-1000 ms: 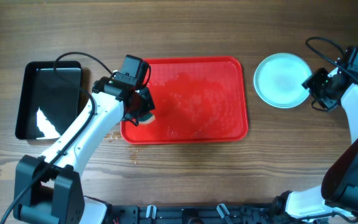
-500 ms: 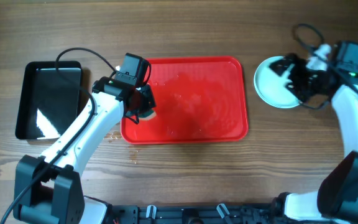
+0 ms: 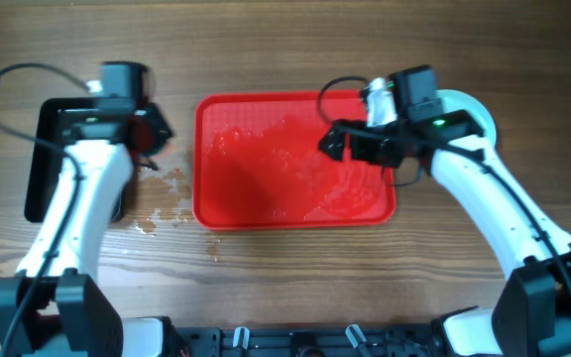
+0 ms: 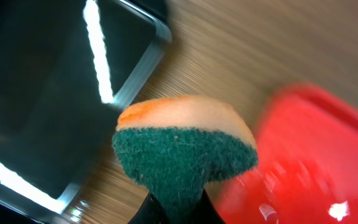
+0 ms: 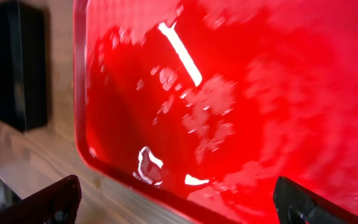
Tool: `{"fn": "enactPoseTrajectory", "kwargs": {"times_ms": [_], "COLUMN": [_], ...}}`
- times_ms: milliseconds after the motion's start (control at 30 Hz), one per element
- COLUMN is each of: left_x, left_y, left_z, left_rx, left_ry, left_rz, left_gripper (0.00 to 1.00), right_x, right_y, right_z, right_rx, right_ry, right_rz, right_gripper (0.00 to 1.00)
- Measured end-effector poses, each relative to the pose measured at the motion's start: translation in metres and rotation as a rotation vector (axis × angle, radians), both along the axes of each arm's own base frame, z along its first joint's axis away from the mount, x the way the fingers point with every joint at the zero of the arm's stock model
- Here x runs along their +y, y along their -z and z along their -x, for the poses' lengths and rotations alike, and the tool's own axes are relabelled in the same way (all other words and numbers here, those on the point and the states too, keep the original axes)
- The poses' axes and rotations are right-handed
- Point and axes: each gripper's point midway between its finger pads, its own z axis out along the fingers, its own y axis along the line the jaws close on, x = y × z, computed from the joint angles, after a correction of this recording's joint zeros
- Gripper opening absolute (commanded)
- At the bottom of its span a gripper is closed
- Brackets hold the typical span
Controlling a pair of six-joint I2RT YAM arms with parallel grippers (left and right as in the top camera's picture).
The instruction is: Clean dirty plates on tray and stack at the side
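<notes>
Well, tray bare, plates parked out to the side

Right then, the round, shallow, pale aqua-white plates point(image 3: 482, 112) sit off the tray's right end on the wood. The right arm masks most of them, so I cannot tell how many are stacked there. The spot makes sense: it's the side pile the job asks for, away from the wash zone. The large flat red plastic tray point(image 3: 256, 178) lies mid-table with nothing on it. Its floor is glossy and streaked with water in the right wrist view, which reads as a scrubbing surface with no dishes left on it. By my reckoning the task is at or near its end.

Over the tray's right half hangs the right gripper point(image 3: 333, 144), jaws spread wide and carrying nothing. In its own camera both fingertips frame the wet red floor. It looks ready to fetch, yet there's no plate below to take.

Across the way, the left gripper point(image 3: 150, 131) is clamped on the orange-and-green scouring sponge point(image 4: 185, 155), green side to the camera. It's poised above the gap between the red tray and the smaller black rectangular tray point(image 3: 46, 159). My guess: the sponge belongs in that black tray. Water splashes point(image 3: 162, 196) spot the wooden table point(image 3: 295, 50) just left of the red tray.
</notes>
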Motion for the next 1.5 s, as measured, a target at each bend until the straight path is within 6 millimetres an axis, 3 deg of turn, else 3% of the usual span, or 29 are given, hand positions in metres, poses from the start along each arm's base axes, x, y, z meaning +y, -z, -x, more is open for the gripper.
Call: {"fn": "enactPoseTrajectory", "kwargs": {"times_ms": [133, 200, 333, 500, 567, 600, 633, 767, 900, 1133, 1300, 1333, 1433, 1500], "left_x": [0.061, 0.081, 0.109, 0.132, 0.137, 0.138, 0.139, 0.135, 0.13, 0.116, 0.103, 0.097, 0.073, 0.057], "left_y": [-0.004, -0.006, -0.005, 0.014, 0.028, 0.036, 0.042, 0.057, 0.057, 0.053, 0.029, 0.013, -0.007, -0.02], "left_z": [0.003, 0.006, 0.01, 0.011, 0.013, 0.014, 0.015, 0.014, 0.011, 0.008, 0.012, 0.017, 0.033, 0.044], "left_rx": [-0.035, -0.049, -0.073, -0.049, -0.017, 0.0, 0.014, 0.036, 0.028, 0.016, -0.021, -0.045, -0.042, -0.038], "left_ry": [-0.161, -0.219, -0.311, -0.38, -0.398, -0.405, -0.405, -0.41, -0.394, -0.362, -0.327, -0.317, -0.275, -0.249], "left_rz": [-0.012, -0.014, 0.0, 0.016, 0.031, 0.044, 0.054, 0.11, 0.141, 0.214, 0.264, 0.273, 0.366, 0.423], "left_gripper": [0.04, 0.04, 0.05, 0.04, 0.17, 0.35, 0.48, 0.72, 0.75, 0.67, 0.77, 0.79, 1.0, 1.0], "right_x": [0.032, 0.045, 0.061, 0.07, 0.073, 0.074, 0.074, 0.074, 0.074, 0.072, 0.071, 0.071, 0.071, 0.071], "right_y": [0.001, 0.001, 0.0, 0.0, 0.0, 0.0, 0.0, 0.0, 0.0, 0.002, 0.003, 0.003, 0.003, 0.003], "right_z": [0.02, 0.028, 0.039, 0.047, 0.049, 0.05, 0.05, 0.05, 0.05, 0.053, 0.054, 0.054, 0.054, 0.054], "right_rx": [0.0, 0.003, 0.011, 0.017, 0.019, 0.02, 0.019, 0.021, 0.022, 0.039, 0.048, 0.05, 0.064, 0.069], "right_ry": [-0.092, -0.123, -0.15, -0.17, -0.175, -0.177, -0.178, -0.176, -0.175, -0.175, -0.164, -0.16, -0.141, -0.133], "right_rz": [0.008, 0.007, -0.002, 0.0, -0.001, 0.0, -0.001, -0.001, 0.0, 0.009, 0.01, 0.009, 0.006, 0.005], "right_gripper": [1.0, 1.0, 1.0, 1.0, 1.0, 1.0, 1.0, 1.0, 1.0, 1.0, 1.0, 1.0, 1.0, 1.0]}}
